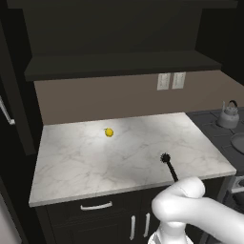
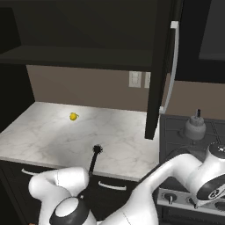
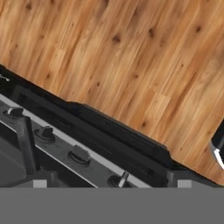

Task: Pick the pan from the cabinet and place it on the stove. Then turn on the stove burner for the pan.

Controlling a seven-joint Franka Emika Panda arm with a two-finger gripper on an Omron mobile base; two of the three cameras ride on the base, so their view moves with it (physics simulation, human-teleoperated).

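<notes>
My gripper (image 3: 111, 183) hangs open in front of the stove's control panel (image 3: 57, 142), its two fingertips far apart with nothing between them. Several dark knobs (image 3: 80, 154) run in a row along that panel. The dark stove (image 1: 214, 125) lies right of the marble counter (image 1: 95, 162). A grey round rim at the right edge, on the stove, looks like the pan (image 1: 238, 142). The cabinet (image 1: 119, 62) above the counter is dark inside, and its door (image 2: 158, 66) with a long silver handle (image 2: 174, 66) stands swung open. My arm (image 2: 176, 176) bends low across the stove front.
A small silver kettle (image 1: 228, 115) stands at the back of the stove (image 2: 211, 127). A yellow lemon (image 1: 109, 132) and a black brush (image 1: 167, 161) lie on the counter. Low cabinets (image 1: 95, 207) sit under it. Wood floor (image 3: 131, 57) lies below the stove front.
</notes>
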